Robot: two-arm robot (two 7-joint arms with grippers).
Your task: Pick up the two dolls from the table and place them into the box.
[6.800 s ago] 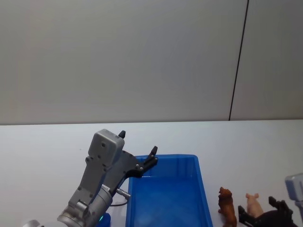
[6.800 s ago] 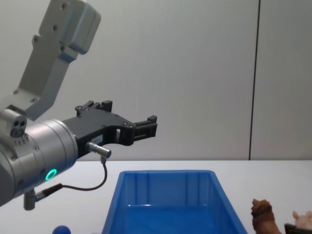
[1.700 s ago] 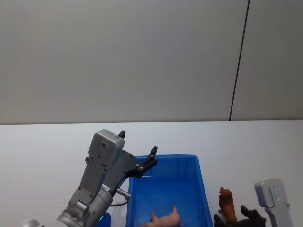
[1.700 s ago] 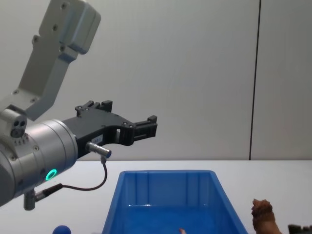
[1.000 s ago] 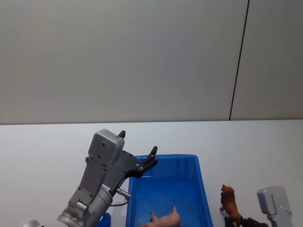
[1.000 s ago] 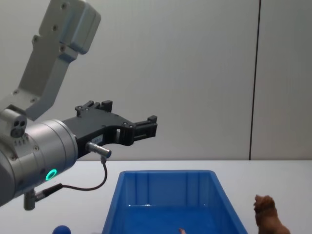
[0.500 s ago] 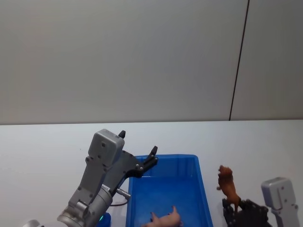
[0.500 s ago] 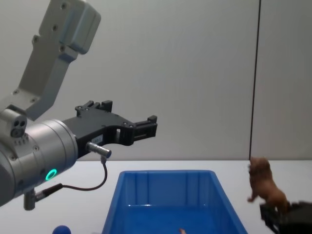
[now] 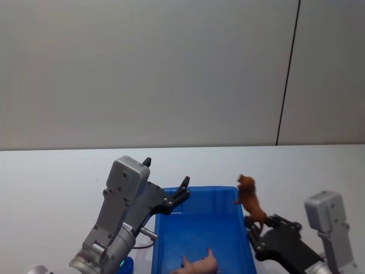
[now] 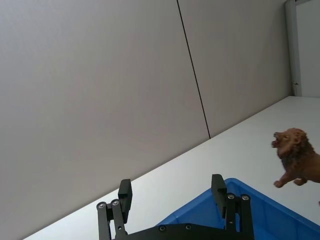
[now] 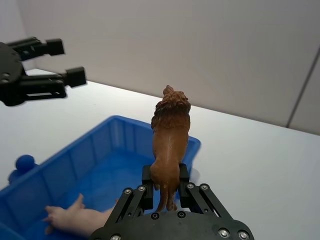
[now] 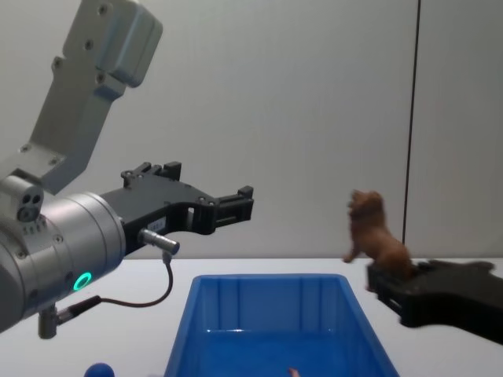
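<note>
Now right fingers clamp brown doll over box rim — left fingers apart; white table, grey wall.

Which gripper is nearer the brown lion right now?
Right. The right gripper is shut on the lion at its hind legs, holding it over the blue box at its right rim. The left gripper hangs open above the far left corner, apart from the lion.

Box mouth open, pink doll inside; left gripper above far-left corner.
</note>
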